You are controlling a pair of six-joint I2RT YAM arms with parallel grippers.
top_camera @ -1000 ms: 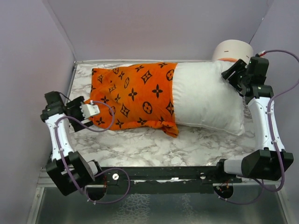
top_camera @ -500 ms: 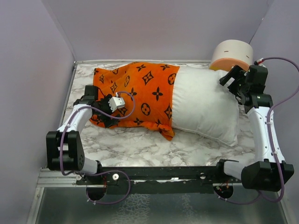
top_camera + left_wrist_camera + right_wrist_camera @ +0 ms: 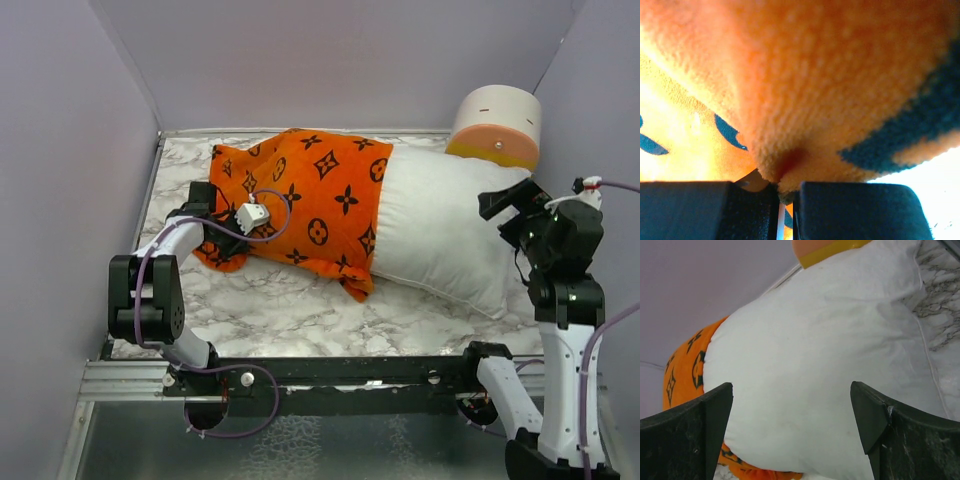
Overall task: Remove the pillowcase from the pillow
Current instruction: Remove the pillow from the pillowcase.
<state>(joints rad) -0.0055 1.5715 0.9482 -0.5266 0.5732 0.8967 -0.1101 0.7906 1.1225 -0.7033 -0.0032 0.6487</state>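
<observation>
With roughly half the job left, the white pillow (image 3: 440, 235) lies on the table (image 3: 300, 310), one half bare, the other inside the orange pillowcase (image 3: 300, 195), pinched at the pillow's covered end by the left pincer (image 3: 785, 197), while the right pincer (image 3: 792, 407) hangs spread beside the pillow's bare end.

The top view is evenly and softly lit, probably from overhead. A faint shadow is cast under the pillowcase (image 3: 300, 200) toward 6 o'clock on the table (image 3: 290, 310), and the whole frame is in focus. In the left wrist view the fabric is seen very close and blurred, with highlights blown out at 9 and 4 o'clock. In the right wrist view the pillow (image 3: 830, 365) is rendered bright and sharp, while the fingers (image 3: 685, 440) at 7 and 5 o'clock are shown nearly black.
</observation>
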